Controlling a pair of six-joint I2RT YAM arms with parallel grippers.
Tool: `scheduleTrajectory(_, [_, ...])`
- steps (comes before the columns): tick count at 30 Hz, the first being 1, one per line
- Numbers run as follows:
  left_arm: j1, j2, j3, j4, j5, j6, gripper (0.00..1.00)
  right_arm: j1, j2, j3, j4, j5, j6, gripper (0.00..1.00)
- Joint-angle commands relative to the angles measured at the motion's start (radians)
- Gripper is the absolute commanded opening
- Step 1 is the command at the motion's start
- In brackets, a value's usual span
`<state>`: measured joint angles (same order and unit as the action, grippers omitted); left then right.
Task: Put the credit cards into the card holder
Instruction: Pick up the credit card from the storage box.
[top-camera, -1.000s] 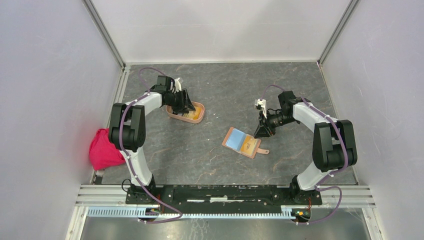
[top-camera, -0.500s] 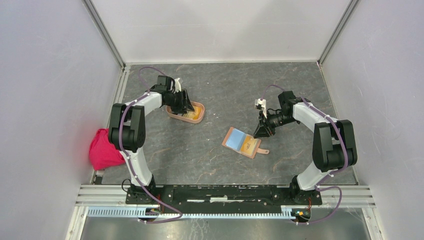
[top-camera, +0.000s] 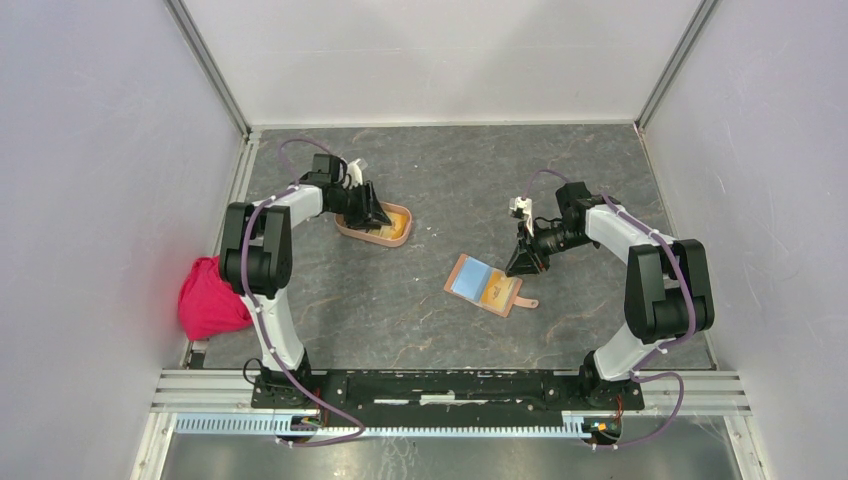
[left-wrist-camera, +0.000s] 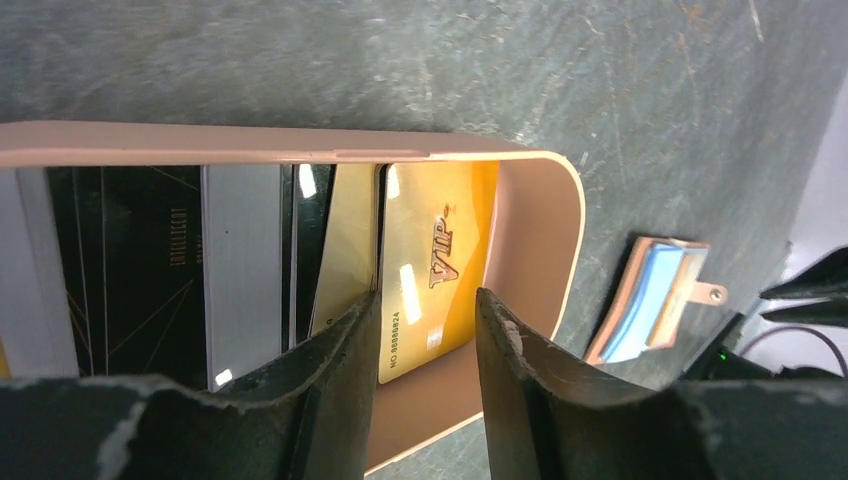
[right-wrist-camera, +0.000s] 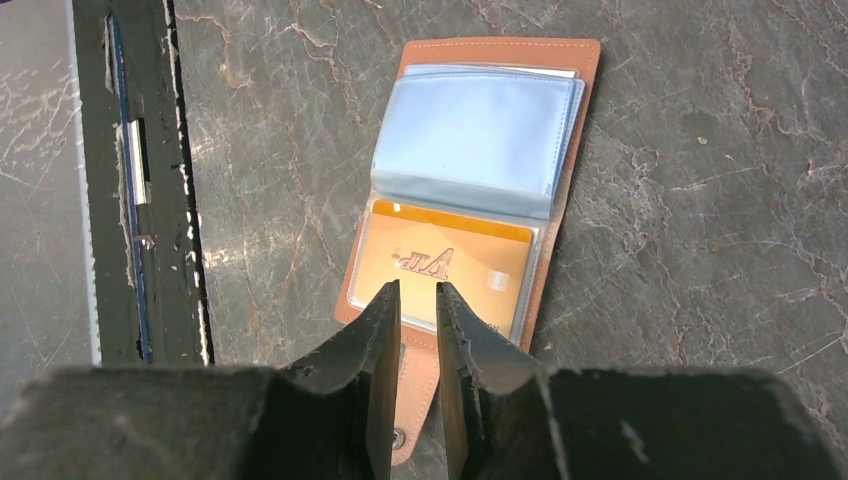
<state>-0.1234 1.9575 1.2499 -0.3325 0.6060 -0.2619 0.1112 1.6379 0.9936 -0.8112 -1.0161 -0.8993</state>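
And this was a robotics lab cell, no mistaking it: a test bench boxed in by plain pale-grey panel walls (top-camera: 90, 150), with slotted silver aluminium posts (top-camera: 205, 62) running up the back corners and silver extrusion rails (top-camera: 200, 385) across the near edge. Inside lay a dark grey marble-patterned tabletop (top-camera: 450, 170). A white-and-black jointed left arm (top-camera: 265, 250) and its twin, the right arm (top-camera: 665, 280), stood bolted to a black base bar (top-camera: 450, 385), thin purple cables (top-camera: 285, 146) looping along them.

My dark marbled worktop (top-camera: 440, 170) carries a pink tray of cards at ten o'clock and an open wallet (top-camera: 485, 283) just off centre, at four.
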Motion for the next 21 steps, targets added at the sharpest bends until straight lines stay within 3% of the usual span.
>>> scheduleTrajectory(1, [-0.015,0.045,-0.028,0.035,0.096,-0.022,0.47,0.005,0.002,0.016,-0.012,-0.032,-0.026,0.25])
scheduleTrajectory(21, [-0.018,0.012,-0.125,0.289,0.278,-0.199,0.49,0.004,-0.009,0.016,-0.016,-0.036,-0.03,0.25])
